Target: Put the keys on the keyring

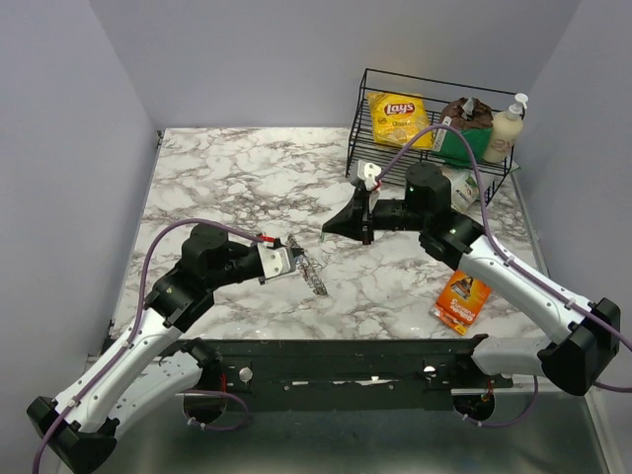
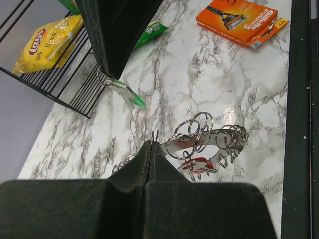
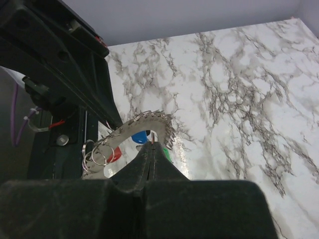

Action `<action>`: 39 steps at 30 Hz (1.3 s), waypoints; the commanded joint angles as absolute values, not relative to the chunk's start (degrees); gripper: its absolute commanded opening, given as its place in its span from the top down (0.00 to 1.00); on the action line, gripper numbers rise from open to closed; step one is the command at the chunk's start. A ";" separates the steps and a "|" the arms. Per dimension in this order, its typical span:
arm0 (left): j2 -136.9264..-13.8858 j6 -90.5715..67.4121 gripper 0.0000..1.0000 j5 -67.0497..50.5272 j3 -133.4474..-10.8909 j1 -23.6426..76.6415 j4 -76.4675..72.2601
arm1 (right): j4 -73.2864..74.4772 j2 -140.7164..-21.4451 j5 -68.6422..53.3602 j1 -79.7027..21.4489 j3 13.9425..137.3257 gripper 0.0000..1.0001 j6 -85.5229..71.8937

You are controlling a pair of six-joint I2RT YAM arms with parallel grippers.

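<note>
My left gripper (image 1: 293,259) (image 2: 151,144) is shut on the rim of the keyring (image 1: 313,272) (image 2: 219,139), a flat grey toothed ring held edge-up over the marble with several small split rings threaded on it. A red key (image 2: 197,164) (image 3: 113,154) hangs from it. A blue key (image 3: 139,137) shows through the keyring's (image 3: 149,119) open centre. My right gripper (image 1: 328,229) (image 3: 151,147) faces the keyring from the far side, shut on a thin metal loop. The green key (image 2: 128,94) (image 3: 166,155) dangles from that loop below the fingers.
A black wire basket (image 1: 357,148) stands at the back right with a yellow Lay's bag (image 1: 398,117) (image 2: 45,42), a dark packet and a pump bottle (image 1: 506,133). An orange razor pack (image 1: 462,299) (image 2: 239,20) lies near the front right.
</note>
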State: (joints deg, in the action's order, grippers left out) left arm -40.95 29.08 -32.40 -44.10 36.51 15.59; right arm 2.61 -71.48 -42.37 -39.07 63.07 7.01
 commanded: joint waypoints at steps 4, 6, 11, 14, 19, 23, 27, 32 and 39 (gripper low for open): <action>-40.87 28.83 1.00 -33.84 -44.56 36.65 13.10 | 5.62 -73.12 -44.91 -42.53 66.00 0.99 10.37; -40.87 28.57 1.00 -33.49 -44.47 36.65 12.83 | 6.24 -73.13 -44.91 -43.06 65.83 0.99 10.72; -40.87 28.30 1.00 -33.22 -44.38 36.74 12.57 | 6.07 -72.60 -45.09 -44.38 64.69 0.99 11.43; -40.78 28.13 1.00 -33.22 -44.30 36.74 12.39 | 5.98 -72.42 -45.88 -44.65 64.16 0.99 11.51; -40.61 27.86 1.00 -33.22 -44.21 36.65 12.04 | 5.89 -72.42 -46.14 -45.35 63.37 0.99 11.60; -40.34 27.42 1.00 -33.05 -43.95 36.65 11.25 | 5.98 -72.95 -46.41 -45.61 63.19 0.99 11.51; -40.34 27.42 1.00 -33.05 -43.95 36.56 11.16 | 6.50 -73.47 -46.41 -46.14 63.46 0.99 11.60; -40.25 27.51 1.00 -32.96 -43.68 36.56 11.16 | 7.73 -74.18 -46.58 -46.67 64.33 0.99 12.30; -39.99 27.77 1.00 -33.31 -43.68 36.48 11.16 | 8.35 -75.15 -45.18 -47.02 64.60 0.99 12.39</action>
State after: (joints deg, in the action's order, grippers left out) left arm -41.10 27.79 -32.40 -43.88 36.51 14.22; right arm 7.05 -74.48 -45.04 -46.46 63.57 11.64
